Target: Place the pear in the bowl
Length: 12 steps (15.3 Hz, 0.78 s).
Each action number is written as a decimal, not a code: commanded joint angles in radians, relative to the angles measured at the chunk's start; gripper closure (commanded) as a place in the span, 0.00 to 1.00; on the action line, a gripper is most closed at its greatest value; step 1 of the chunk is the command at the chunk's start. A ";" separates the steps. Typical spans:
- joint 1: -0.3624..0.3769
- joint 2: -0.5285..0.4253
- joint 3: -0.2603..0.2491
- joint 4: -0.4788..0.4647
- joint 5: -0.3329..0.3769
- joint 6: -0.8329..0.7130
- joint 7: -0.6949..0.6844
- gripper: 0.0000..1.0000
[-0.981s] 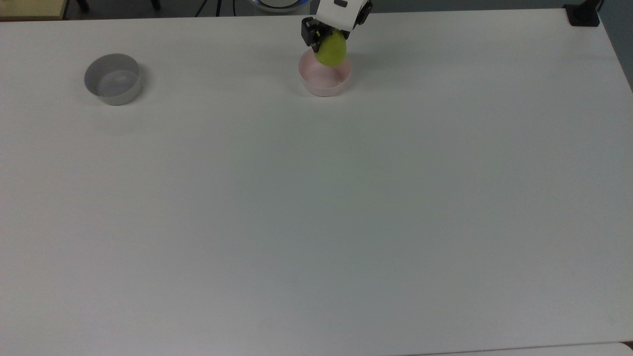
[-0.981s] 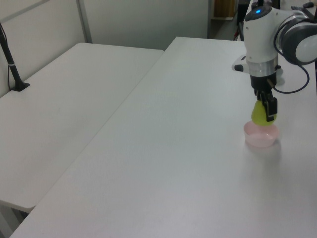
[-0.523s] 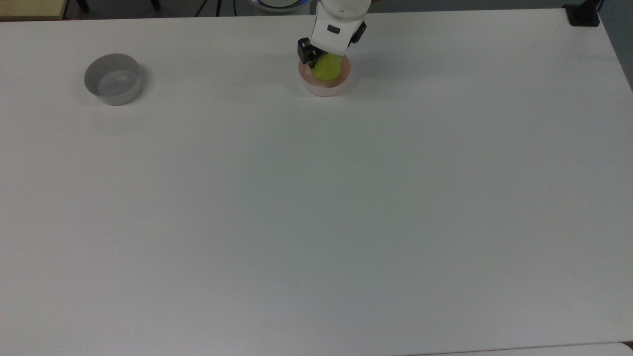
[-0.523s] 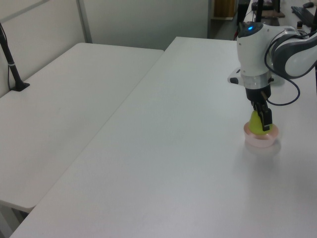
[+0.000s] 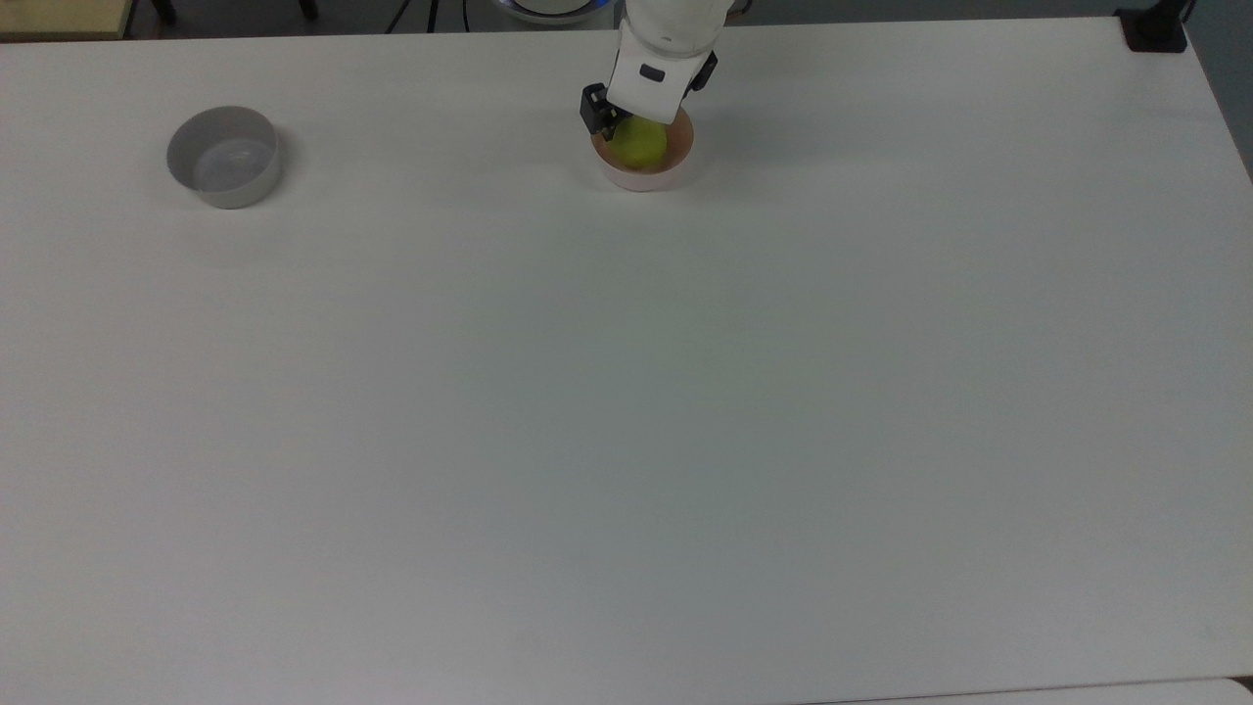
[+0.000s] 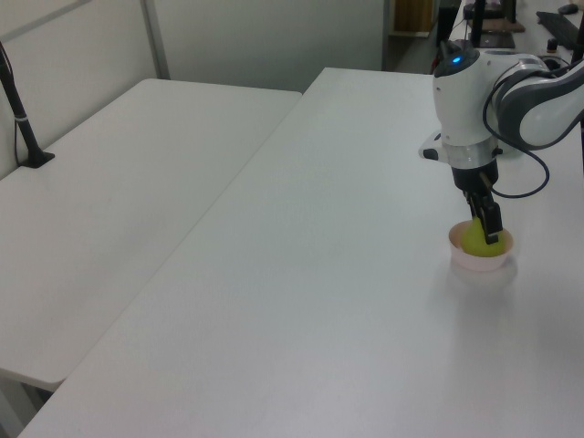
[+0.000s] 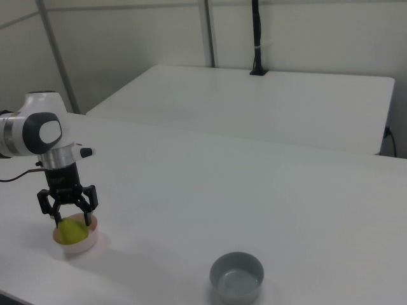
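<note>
White rounded arm [image 6: 470, 100], grey joints, black end effector [image 7: 67, 215]

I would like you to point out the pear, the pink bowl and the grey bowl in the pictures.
pear [image 5: 641, 145], top view, on its yellow-green skin below the gripper.
pink bowl [image 5: 646, 180], top view, on its near outer wall.
grey bowl [image 7: 236, 277], right view, on its inner floor.

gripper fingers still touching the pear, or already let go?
Cannot tell. In the right view the gripper straddles the pear, which sits low in the pink bowl, but no view plainly shows contact or a gap.
</note>
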 commanded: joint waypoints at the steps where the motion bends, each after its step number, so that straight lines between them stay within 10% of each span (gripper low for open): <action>1: -0.008 -0.024 0.000 -0.024 -0.005 0.015 -0.022 0.00; 12: -0.055 -0.117 -0.020 0.247 0.007 -0.292 -0.042 0.00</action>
